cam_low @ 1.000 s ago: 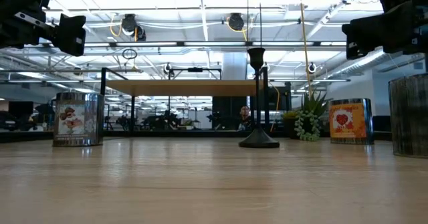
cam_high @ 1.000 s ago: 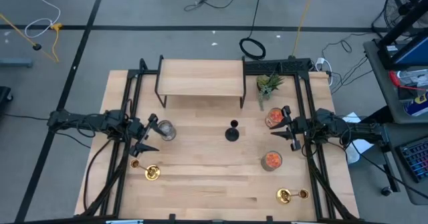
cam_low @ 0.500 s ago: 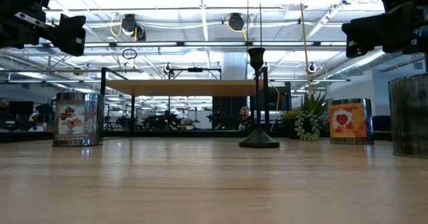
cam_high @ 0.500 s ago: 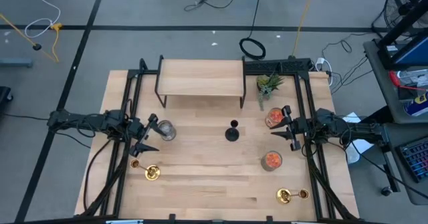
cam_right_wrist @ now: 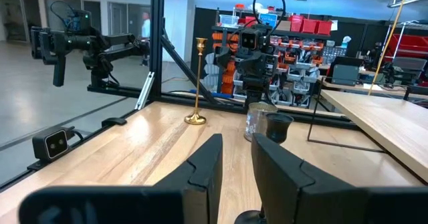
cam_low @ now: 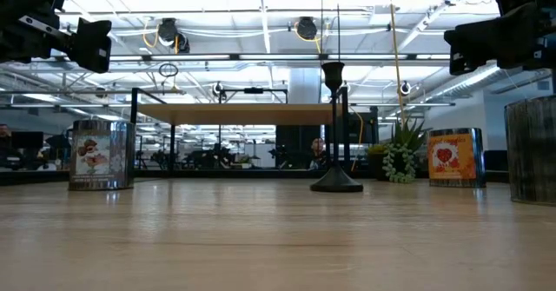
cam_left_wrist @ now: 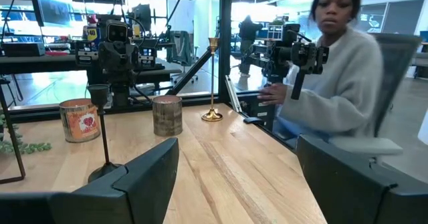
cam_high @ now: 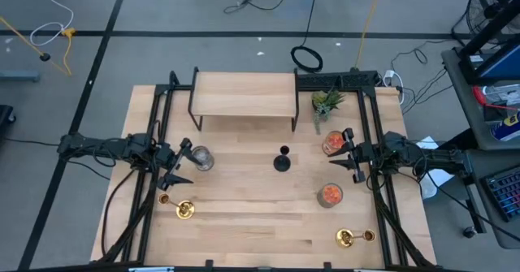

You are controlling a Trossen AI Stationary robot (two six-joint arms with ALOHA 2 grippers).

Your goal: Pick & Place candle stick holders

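The black candle stick holder [cam_high: 282, 160] stands upright on its round base mid-table; it also shows in the low view [cam_low: 334, 126]. One gold holder [cam_high: 180, 208] stands on its base near the left front and shows in the right wrist view [cam_right_wrist: 196, 83]. The other gold holder [cam_high: 351, 238] stands at the right front and shows in the left wrist view [cam_left_wrist: 212, 80]. My left gripper [cam_high: 182, 164] hovers at the left side, open wide and empty [cam_left_wrist: 237, 177]. My right gripper [cam_high: 349, 155] hovers at the right side, empty, with a narrow gap between its fingers [cam_right_wrist: 237, 170].
A clear glass jar [cam_high: 201, 158] stands by my left gripper. Two orange jars [cam_high: 333, 142] [cam_high: 330, 195] stand near my right gripper. A wooden shelf on black legs [cam_high: 244, 95] and a small plant [cam_high: 327, 103] are at the far side. A person [cam_left_wrist: 334, 70] sits beyond the table.
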